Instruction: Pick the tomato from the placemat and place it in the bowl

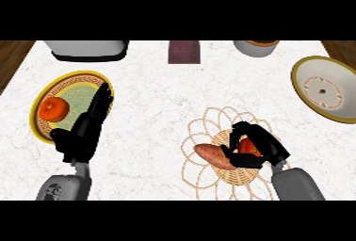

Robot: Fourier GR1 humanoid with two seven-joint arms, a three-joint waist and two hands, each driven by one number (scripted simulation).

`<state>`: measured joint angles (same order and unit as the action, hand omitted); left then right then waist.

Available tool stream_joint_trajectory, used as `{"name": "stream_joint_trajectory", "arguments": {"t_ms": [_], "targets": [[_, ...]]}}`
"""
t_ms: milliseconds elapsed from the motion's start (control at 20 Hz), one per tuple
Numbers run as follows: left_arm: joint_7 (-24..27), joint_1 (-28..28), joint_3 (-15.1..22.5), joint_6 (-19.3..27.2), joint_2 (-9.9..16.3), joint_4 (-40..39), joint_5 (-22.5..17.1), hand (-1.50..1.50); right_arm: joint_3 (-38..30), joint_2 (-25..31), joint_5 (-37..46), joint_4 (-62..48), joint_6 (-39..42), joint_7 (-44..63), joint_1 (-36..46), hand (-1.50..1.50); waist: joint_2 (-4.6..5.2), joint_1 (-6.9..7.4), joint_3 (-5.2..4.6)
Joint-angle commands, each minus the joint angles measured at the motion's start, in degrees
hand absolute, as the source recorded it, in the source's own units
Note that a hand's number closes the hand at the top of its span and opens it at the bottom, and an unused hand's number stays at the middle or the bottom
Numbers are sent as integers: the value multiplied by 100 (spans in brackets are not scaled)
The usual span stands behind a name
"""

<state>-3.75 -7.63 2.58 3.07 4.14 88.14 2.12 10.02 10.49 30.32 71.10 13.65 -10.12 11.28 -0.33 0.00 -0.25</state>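
Note:
A woven, lacy placemat lies at the centre right of the counter. On it my right hand is curled round a red tomato, which shows only partly between the fingers. A brown sweet potato lies on the mat just left of that hand. The bowl, cream with an olive rim, stands at the far right. My left hand rests with straight fingers over the edge of a yellow-rimmed plate at the left.
An orange fruit sits on the yellow-rimmed plate. At the back stand a grey appliance, a dark purple box and a grey pot. Wooden floor shows past both back corners.

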Motion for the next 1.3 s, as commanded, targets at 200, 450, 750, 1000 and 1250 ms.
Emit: {"name": "stream_joint_trajectory", "arguments": {"t_ms": [200, 450, 750, 1000, 1250], "targets": [[-215, -171, -2, 252, -127, -13, 183, 0, -1032, 871, -1094, 1019, 819, -321, -936, 150, 17, -101, 23], [-127, 50, -220, -111, 129, 200, -114, 0, -1341, 718, -1471, 1507, 703, -857, -1140, 150, 18, -38, 24], [-481, -28, -104, 43, 54, 323, 46, 0, -1437, 457, -1585, 3153, 279, -1113, -1809, 150, -3, -108, 22], [-298, 14, -43, 98, -46, 159, 133, 0, -2082, 743, -1885, 4603, 287, -484, -2042, 150, -2, -142, 19], [-161, 72, 27, 54, -94, 129, 166, 0, -2272, 839, -1943, 5415, 278, 1597, -1131, 150, 18, -30, 18]]}}
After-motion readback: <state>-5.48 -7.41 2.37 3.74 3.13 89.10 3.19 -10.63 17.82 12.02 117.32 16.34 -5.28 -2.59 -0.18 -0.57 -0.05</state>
